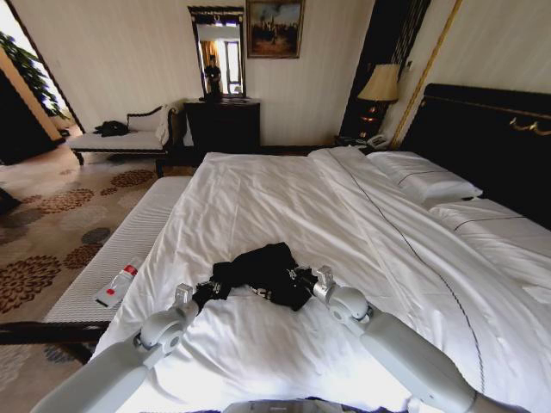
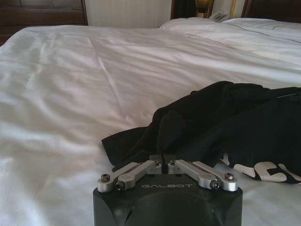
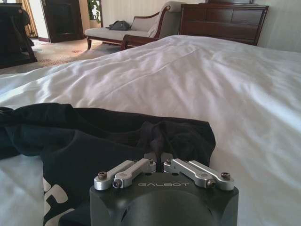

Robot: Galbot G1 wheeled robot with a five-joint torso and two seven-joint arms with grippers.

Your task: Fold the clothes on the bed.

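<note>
The clothes, a black T-shirt with white lettering, lie bunched on the white bed near its foot. My left gripper is at the shirt's left edge. In the left wrist view it is shut, pinching a fold of the black fabric. My right gripper is at the shirt's right edge. The right wrist view shows this gripper shut on a gathered corner of the shirt. White letters show on the fabric beside both grippers.
A pale padded bench runs along the bed's left side with a red-capped bottle on it. Pillows and a dark headboard are to the right. A dark dresser and a chaise stand beyond.
</note>
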